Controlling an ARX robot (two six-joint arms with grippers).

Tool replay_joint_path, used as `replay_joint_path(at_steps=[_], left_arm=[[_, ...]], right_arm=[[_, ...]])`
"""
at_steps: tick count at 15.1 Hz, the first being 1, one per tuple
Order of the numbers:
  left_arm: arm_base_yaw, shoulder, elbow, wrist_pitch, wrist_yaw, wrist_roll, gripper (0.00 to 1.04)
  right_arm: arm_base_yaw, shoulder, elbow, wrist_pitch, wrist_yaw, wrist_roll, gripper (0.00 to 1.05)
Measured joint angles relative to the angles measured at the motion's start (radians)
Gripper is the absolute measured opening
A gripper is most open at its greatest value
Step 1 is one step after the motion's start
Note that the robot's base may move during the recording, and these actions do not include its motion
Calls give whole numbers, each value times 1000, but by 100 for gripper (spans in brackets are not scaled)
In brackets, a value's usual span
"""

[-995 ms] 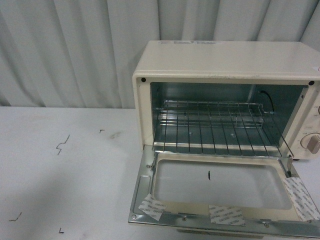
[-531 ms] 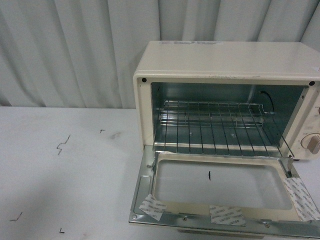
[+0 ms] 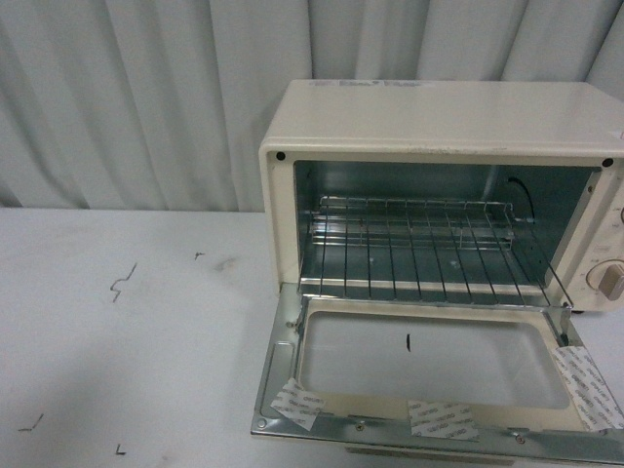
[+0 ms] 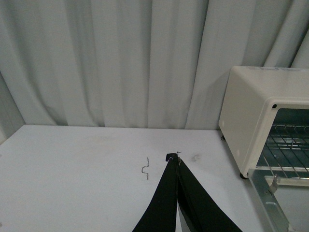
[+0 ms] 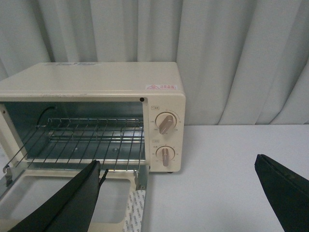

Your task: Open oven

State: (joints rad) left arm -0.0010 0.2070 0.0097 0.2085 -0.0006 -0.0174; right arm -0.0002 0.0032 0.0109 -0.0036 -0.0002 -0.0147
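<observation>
The cream-white oven (image 3: 439,117) stands on the white table at the right of the front view. Its glass-windowed door (image 3: 429,366) lies folded down flat, and the wire rack (image 3: 429,249) shows inside the open cavity. Neither arm appears in the front view. In the left wrist view the oven (image 4: 256,111) sits off to one side, and my left gripper (image 4: 175,157) is shut with nothing in it, over bare table. In the right wrist view my right gripper (image 5: 178,166) stands wide open in front of the oven (image 5: 96,92), one finger (image 5: 72,203) over the lowered door (image 5: 58,193).
Pleated grey curtain (image 3: 146,97) backs the whole scene. The white table (image 3: 127,331) carries small dark marks (image 3: 122,281). Two beige dial knobs (image 5: 165,123) sit on the oven's side panel. Strips of tape (image 3: 585,385) stick to the door's inner frame.
</observation>
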Motion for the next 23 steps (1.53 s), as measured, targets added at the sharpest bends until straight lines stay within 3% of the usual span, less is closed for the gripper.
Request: replay_joint_path(at_steps=[2, 4, 12, 20, 23], left_arm=[[0, -31, 0, -32, 0, 0, 2], [0, -175, 0, -221, 0, 0, 2], [0, -202, 0, -212, 0, 0, 3], [0, -202, 0, -212, 0, 0, 98], [0, -202, 0, -212, 0, 0, 98]], right_arm=[[0, 0, 0, 0, 0, 0, 98], [0, 0, 0, 0, 1, 0, 98], [0, -1, 0, 0, 0, 0, 98], [0, -1, 0, 0, 0, 0, 98], [0, -1, 0, 0, 0, 0, 98]])
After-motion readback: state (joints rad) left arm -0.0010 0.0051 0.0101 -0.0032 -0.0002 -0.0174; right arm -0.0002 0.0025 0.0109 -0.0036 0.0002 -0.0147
